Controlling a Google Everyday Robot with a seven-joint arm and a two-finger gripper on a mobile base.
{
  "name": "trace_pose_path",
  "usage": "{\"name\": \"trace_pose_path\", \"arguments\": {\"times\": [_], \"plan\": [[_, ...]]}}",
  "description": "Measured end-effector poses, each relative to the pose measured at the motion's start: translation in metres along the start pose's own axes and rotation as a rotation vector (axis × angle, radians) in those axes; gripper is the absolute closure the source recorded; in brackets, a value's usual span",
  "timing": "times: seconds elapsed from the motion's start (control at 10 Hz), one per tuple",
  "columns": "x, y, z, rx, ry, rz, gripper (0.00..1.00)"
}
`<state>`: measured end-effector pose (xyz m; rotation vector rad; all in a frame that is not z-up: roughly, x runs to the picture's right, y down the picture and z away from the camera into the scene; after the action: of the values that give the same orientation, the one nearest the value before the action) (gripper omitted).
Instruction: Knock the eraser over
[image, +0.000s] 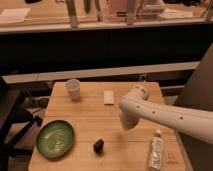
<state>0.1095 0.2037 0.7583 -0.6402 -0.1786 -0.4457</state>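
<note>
Eraser (98, 146) on worktop (90, 118); tool (127, 125) hangs to its right, apart; spread or pressed together, can't tell.

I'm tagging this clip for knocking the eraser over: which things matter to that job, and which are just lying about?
In the job:
eraser, upright near the table's front edge
gripper, over the table, right of the eraser

Lying about:
cup
white block
green plate
bottle
</note>
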Motion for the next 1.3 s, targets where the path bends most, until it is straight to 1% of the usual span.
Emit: {"name": "trace_pose_path", "arguments": {"times": [0.1,0.2,0.3,0.5,0.6,0.9,1.2,1.3], "plan": [[-0.008,-0.004,0.002,0.001,-0.002,-0.016,0.96],[-0.012,-0.006,0.002,0.001,0.000,-0.029,1.00],[-0.023,-0.008,0.002,-0.005,0.001,-0.047,1.00],[-0.051,-0.022,0.001,0.000,-0.004,-0.080,1.00],[-0.061,-0.027,0.000,0.000,-0.004,-0.096,1.00],[-0.071,-0.030,0.001,-0.002,0.001,-0.119,1.00],[-0.095,-0.039,0.002,0.007,-0.004,-0.132,1.00],[-0.095,-0.039,0.003,0.007,0.000,-0.138,1.00]]}}
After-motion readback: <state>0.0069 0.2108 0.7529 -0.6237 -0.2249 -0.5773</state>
